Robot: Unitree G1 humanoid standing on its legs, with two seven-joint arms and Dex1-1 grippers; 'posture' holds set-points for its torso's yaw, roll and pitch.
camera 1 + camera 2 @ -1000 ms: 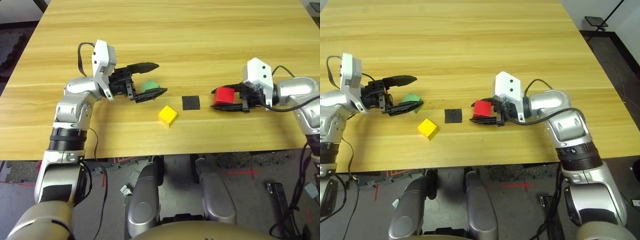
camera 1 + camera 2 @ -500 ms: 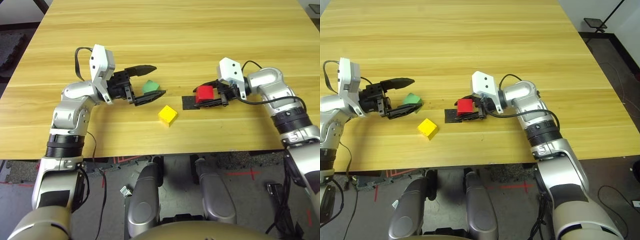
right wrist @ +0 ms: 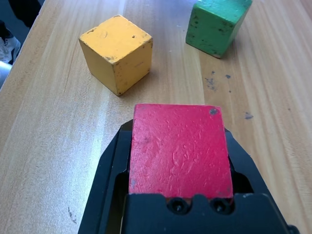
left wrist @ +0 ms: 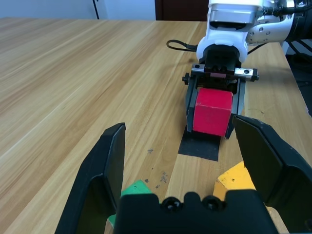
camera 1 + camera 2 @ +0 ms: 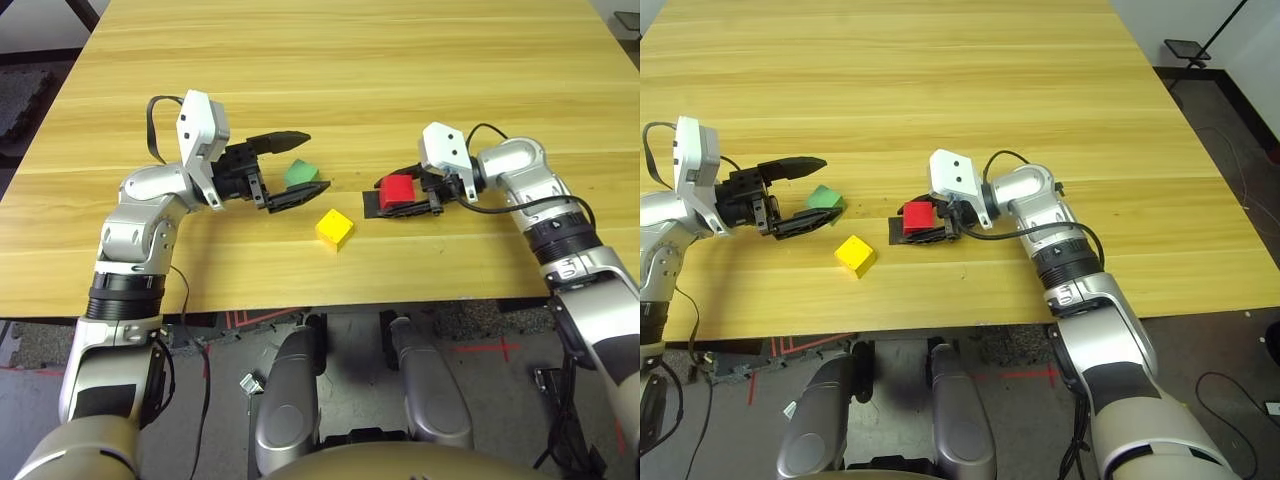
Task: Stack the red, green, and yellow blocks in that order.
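Observation:
My right gripper (image 5: pixel 386 197) is shut on the red block (image 5: pixel 397 190), holding it low over the right part of a flat black patch (image 4: pixel 199 146); I cannot tell whether block and patch touch. The green block (image 5: pixel 299 173) lies on the table to the patch's left, tilted, below the spread fingers of my open left gripper (image 5: pixel 317 160). The yellow block (image 5: pixel 335 229) sits free on the table, in front of the green block and left of the patch. In the right wrist view, yellow (image 3: pixel 117 46) and green (image 3: pixel 218 25) lie beyond the red block (image 3: pixel 179 148).
The wooden table (image 5: pixel 400 70) stretches wide and bare behind the blocks. Its front edge (image 5: pixel 330 300) runs a short way in front of the yellow block. Floor and a black stand (image 5: pixel 1193 45) show beyond the right side.
My right gripper has carried the red block leftward, from well right of the black patch to over it. The left gripper has stayed open above the green block, shifting only slightly.

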